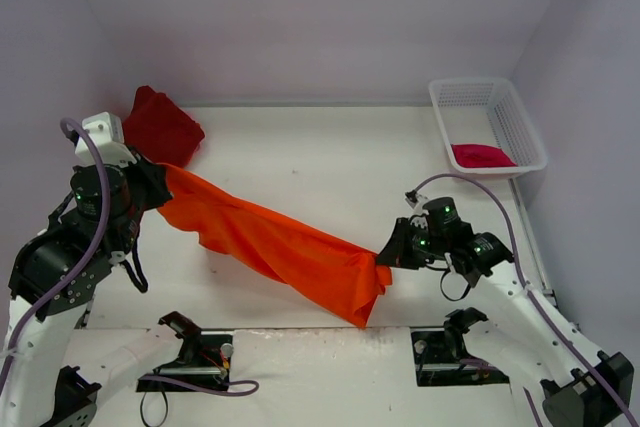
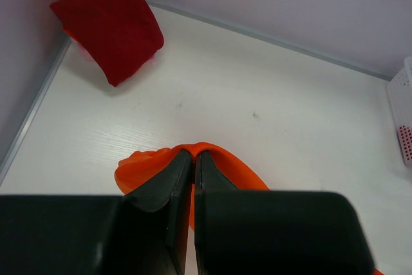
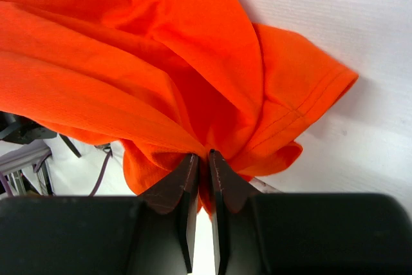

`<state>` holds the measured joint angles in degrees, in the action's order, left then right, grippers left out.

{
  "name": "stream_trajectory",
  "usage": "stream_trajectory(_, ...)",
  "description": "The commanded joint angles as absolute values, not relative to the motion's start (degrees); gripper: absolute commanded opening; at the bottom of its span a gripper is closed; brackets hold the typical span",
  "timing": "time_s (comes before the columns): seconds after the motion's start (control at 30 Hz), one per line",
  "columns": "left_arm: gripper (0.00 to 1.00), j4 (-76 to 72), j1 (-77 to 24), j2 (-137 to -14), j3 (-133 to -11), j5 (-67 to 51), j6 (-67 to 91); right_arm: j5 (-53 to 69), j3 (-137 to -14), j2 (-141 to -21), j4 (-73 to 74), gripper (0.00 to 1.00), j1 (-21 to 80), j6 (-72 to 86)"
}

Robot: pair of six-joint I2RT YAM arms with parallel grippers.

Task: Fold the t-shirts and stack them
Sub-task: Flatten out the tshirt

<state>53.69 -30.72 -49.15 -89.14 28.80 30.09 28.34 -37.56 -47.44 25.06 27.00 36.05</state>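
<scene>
Orange t-shirt (image 1: 280, 242) hangs stretched between both grippers.
Left gripper (image 2: 194, 154) and right gripper (image 3: 201, 157) each clamp its cloth; dark red t-shirt (image 2: 109, 24) ahead-left of left gripper.

Three t-shirts were in view: one orange shirt (image 1: 280, 242), one dark red shirt (image 1: 160, 127) and one pink shirt (image 1: 482, 155). There was one basket (image 1: 520, 127), and it held one of the three, the pink shirt; the other two were outside it. There was one table (image 1: 330, 167). Two arms stood at its near edge, a left arm (image 1: 60, 267) and a right arm (image 1: 520, 317), each with one gripper: the left gripper (image 1: 155, 187) and the right gripper (image 1: 385, 255). Each gripper had two fingers (image 2: 161, 191), four in all. Both grippers pinched the one orange shirt.
</scene>
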Motion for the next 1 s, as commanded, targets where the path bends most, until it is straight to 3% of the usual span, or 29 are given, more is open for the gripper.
stream_trajectory(0.0, 0.0, 50.1, -30.4, -49.9, -90.5, 31.0, 28.7, 28.0, -36.6, -49.0, 23.9, 0.09, 27.3, 36.5)
stream_trajectory(0.1, 0.0, 50.0, -30.4, -49.9, -90.5, 31.4, 28.6, 26.7, -36.3, -49.3, 23.9, 0.18, 27.5, 36.4)
stream_trajectory(0.47, 0.0, 49.9, -30.4, -50.2, -90.5, 32.3, 27.8, 20.7, -36.8, -51.7, 24.0, 0.24, 27.6, 35.6)
stream_trajectory(0.73, 0.0, 49.2, -30.4, -50.3, -88.9, 31.5, 28.7, 20.7, -38.5, -50.9, 24.0, 0.41, 28.1, 35.9)
stream_trajectory(0.97, 0.0, 48.8, -30.4, -50.4, -88.2, 30.8, 29.0, 19.3, -41.9, -51.1, 23.9, 0.43, 31.7, 35.8)
